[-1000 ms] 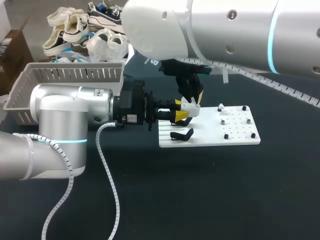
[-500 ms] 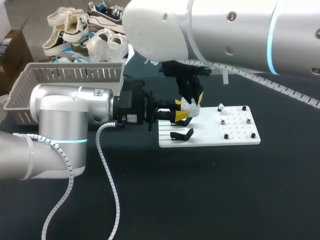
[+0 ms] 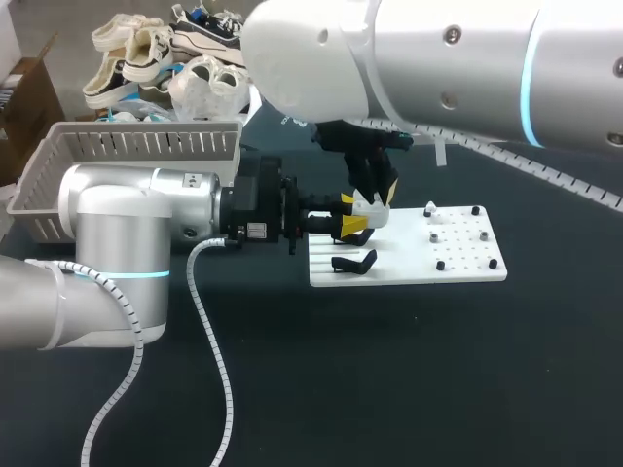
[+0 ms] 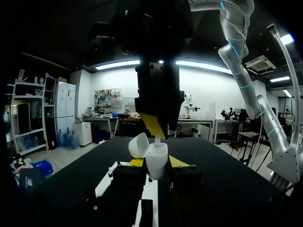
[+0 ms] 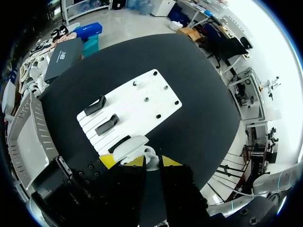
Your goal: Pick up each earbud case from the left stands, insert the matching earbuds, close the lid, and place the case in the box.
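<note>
My left gripper (image 3: 352,224) comes in from the left and is shut on a white earbud case (image 3: 370,206), held just above the white stand board (image 3: 458,265). The case's lid (image 4: 138,144) stands open, and the case body (image 4: 156,161) sits between my yellow tips. My right gripper (image 3: 382,193) points down right over the open case. It is shut on a small white earbud (image 5: 150,155), whose stem (image 4: 157,140) is already going into the case. Another white earbud (image 3: 430,208) rests on a peg of the board.
Black case stands (image 3: 354,261) (image 5: 95,105) sit on the board's left part, small black pegs (image 3: 440,265) on its right. A grey slatted basket (image 3: 127,146) stands at the table's back left, behind my left arm. Dark tabletop lies in front of the board.
My right arm has barely moved over the case. The left gripper and the case have stayed put.
</note>
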`<state>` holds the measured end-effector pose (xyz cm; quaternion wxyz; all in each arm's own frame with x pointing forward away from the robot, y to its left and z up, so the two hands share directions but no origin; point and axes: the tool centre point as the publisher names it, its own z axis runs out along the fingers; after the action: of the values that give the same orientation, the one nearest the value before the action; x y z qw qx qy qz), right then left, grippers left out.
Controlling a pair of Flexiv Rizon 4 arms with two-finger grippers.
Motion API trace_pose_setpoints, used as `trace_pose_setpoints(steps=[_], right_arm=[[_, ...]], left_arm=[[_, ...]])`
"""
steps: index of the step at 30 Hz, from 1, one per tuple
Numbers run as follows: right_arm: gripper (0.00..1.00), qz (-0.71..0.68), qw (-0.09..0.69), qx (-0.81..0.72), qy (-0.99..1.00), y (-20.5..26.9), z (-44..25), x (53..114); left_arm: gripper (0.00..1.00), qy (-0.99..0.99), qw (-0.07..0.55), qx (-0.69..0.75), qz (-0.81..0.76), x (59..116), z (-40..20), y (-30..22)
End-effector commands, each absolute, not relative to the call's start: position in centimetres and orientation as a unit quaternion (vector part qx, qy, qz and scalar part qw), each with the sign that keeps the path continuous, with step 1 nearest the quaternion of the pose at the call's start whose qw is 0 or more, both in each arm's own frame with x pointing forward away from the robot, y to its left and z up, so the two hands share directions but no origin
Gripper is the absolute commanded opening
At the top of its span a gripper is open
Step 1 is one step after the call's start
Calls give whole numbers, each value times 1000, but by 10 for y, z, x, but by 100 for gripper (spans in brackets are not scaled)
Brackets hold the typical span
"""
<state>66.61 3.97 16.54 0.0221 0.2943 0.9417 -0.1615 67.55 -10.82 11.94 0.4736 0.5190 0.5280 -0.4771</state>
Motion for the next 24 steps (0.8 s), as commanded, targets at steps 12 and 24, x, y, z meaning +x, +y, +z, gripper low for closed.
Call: trace_pose_setpoints(steps=[12, 24], right_arm=[[0, -159, 24, 298, 941, 37, 160, 666], [21, -166, 24, 292, 942, 39, 158, 665]], left_arm=[[0, 528, 475, 518, -477, 676, 119, -109], [0, 528, 475, 518, -477, 676, 119, -109]])
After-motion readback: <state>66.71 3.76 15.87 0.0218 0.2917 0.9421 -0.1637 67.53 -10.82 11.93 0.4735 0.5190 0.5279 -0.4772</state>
